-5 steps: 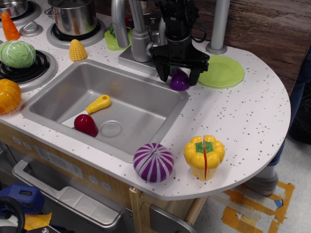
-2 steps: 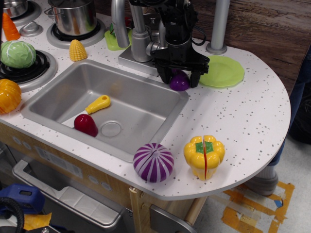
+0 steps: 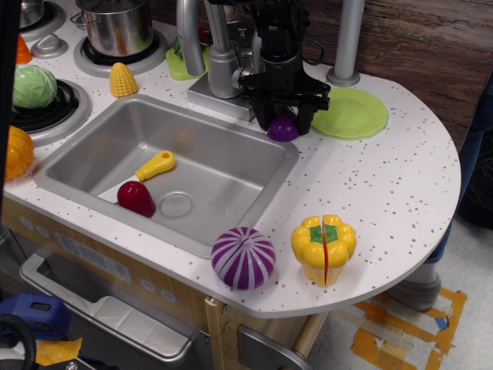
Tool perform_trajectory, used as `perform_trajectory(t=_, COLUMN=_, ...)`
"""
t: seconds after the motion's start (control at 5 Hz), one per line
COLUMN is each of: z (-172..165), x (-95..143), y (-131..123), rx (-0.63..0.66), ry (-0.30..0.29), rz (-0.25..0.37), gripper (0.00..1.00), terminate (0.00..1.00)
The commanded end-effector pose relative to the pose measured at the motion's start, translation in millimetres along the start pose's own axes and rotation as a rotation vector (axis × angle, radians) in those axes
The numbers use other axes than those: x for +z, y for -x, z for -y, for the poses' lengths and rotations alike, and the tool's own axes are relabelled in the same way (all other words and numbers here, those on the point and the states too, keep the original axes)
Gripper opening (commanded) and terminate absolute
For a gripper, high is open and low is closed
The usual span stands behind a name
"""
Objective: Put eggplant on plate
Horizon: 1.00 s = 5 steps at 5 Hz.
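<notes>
The tool (image 3: pixel 283 119) stands over the eggplant (image 3: pixel 283 129) at the far edge of the table (image 3: pixel 385 185), its two dark fingers (image 3: pixel 303 118) spread fairly wide and reaching down on the left and right of the purple toy; whether they press on it cannot be told. The eggplant rests on the table just past the far right corner of the sink (image 3: pixel 223 196), beside but not on the light-green plate (image 3: pixel 353 114), which lies just to its right. Compared with a second ago, the tool's fingers sit closer around the eggplant, which has also moved a little toward the faucet base (image 3: pixel 219 77). In the sink basin lie a dark red toy vegetable (image 3: pixel 135 198) and a yellow piece (image 3: pixel 155 165). Near the front edge stand a purple-and-white striped ball (image 3: pixel 243 258) and, to its right, a yellow pepper (image 3: pixel 323 248). At far left sit a corn cob (image 3: pixel 122 79), a cabbage (image 3: pixel 33 85) and a metal pot (image 3: pixel 118 26).
</notes>
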State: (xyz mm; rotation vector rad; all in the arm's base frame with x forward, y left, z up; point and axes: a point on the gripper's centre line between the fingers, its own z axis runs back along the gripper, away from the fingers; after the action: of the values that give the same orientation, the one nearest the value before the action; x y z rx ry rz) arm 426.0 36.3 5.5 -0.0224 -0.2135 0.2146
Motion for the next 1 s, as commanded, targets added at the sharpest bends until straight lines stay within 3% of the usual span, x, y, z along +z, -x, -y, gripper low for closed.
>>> perform_trajectory(t=0.0, z=-1, x=54, y=-13, rx=-0.005, ry=-0.084, rz=0.005, gripper=0.00, terminate=0.00)
perform_trajectory(t=0.2, z=14, x=71, y=-20, rx=-0.004, ry=-0.108, rz=0.043, gripper=0.00, terminate=0.00)
perform_trajectory(t=0.6, z=56, x=59, y=-38, rx=-0.018, ry=-0.012, rz=0.205, gripper=0.00, terminate=0.00)
perform_trajectory(t=0.8, z=66, x=54, y=-46, rx=-0.033, ry=0.006, rz=0.229, gripper=0.00, terminate=0.00)
